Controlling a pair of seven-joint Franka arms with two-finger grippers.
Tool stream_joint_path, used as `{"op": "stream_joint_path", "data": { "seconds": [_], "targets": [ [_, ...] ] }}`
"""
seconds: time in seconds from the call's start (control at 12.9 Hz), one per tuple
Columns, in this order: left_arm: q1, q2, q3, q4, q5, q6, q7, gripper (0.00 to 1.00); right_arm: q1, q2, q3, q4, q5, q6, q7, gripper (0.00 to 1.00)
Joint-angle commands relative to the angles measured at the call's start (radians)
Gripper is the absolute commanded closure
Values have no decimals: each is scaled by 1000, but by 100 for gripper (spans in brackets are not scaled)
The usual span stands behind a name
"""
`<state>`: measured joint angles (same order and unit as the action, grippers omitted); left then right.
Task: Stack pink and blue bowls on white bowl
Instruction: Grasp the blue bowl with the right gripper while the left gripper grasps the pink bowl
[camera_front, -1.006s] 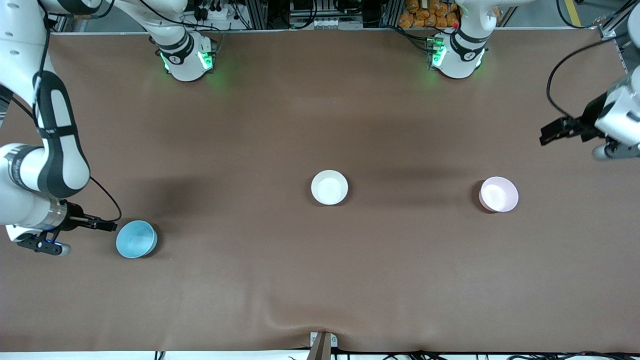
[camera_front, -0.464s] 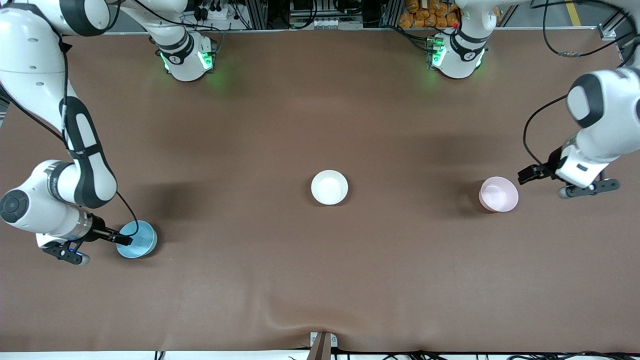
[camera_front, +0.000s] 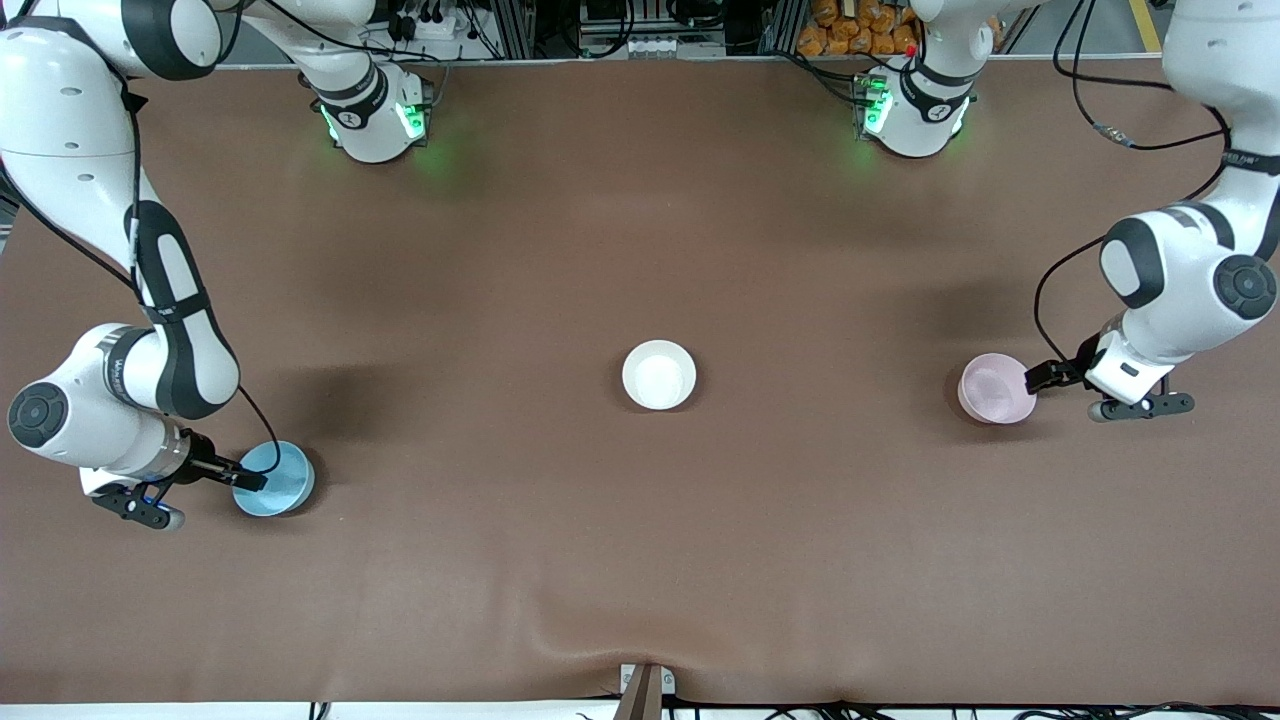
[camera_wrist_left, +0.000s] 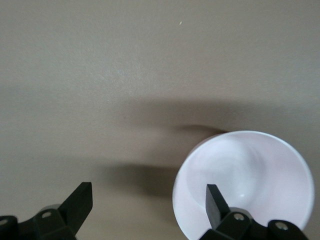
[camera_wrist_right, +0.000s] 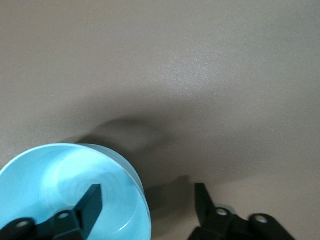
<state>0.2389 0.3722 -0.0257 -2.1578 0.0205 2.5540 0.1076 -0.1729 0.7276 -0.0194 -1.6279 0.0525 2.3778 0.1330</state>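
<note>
The white bowl (camera_front: 659, 375) stands at the table's middle. The pale pink bowl (camera_front: 990, 390) stands toward the left arm's end and also shows in the left wrist view (camera_wrist_left: 255, 175). My left gripper (camera_front: 1038, 378) is open above its rim, coming down. The sky-blue bowl (camera_front: 285, 480) stands toward the right arm's end, nearer the front camera, and shows in the right wrist view (camera_wrist_right: 60, 175). My right gripper (camera_front: 248, 481) is open across its rim, one finger (camera_wrist_right: 92, 200) inside and the other (camera_wrist_right: 202, 200) outside.
The brown table cover (camera_front: 640, 560) has a raised fold near the front edge, by a small metal bracket (camera_front: 645, 685). The two arm bases (camera_front: 375, 115) (camera_front: 915, 110) stand along the table's edge farthest from the front camera.
The left arm swung in from the table's end and is lowering its gripper toward the pink bowl's rim. The right gripper moved onto the blue bowl's rim and has held there.
</note>
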Motion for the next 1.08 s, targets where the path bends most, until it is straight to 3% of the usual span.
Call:
{"op": "stream_joint_path", "data": {
  "seconds": [0.0, 0.15, 0.23, 0.39, 0.62, 0.85, 1.01],
  "targets": [
    [5, 2, -17, 7, 7, 6, 6, 0, -11, -2, 7, -9, 4, 6, 13, 100],
    [4, 13, -19, 6, 7, 6, 7, 0, -11, -4, 7, -7, 7, 6, 13, 100],
    [2, 22, -22, 4, 6, 6, 6, 9, -10, -4, 7, -7, 7, 6, 13, 100],
    [2, 36, -34, -2, 6, 6, 6, 39, -11, -8, 7, -7, 7, 4, 13, 100],
    [2, 37, -45, -4, 6, 6, 7, 99, -11, -22, 9, -6, 9, -5, 14, 100],
    [3, 31, -55, -5, 6, 0, 10, 100, -11, -49, 9, -4, 7, -15, 16, 100],
    [7, 10, -110, -28, 4, -4, 1, 100, -14, -72, 9, -4, 7, -23, 16, 100]
  ]
}}
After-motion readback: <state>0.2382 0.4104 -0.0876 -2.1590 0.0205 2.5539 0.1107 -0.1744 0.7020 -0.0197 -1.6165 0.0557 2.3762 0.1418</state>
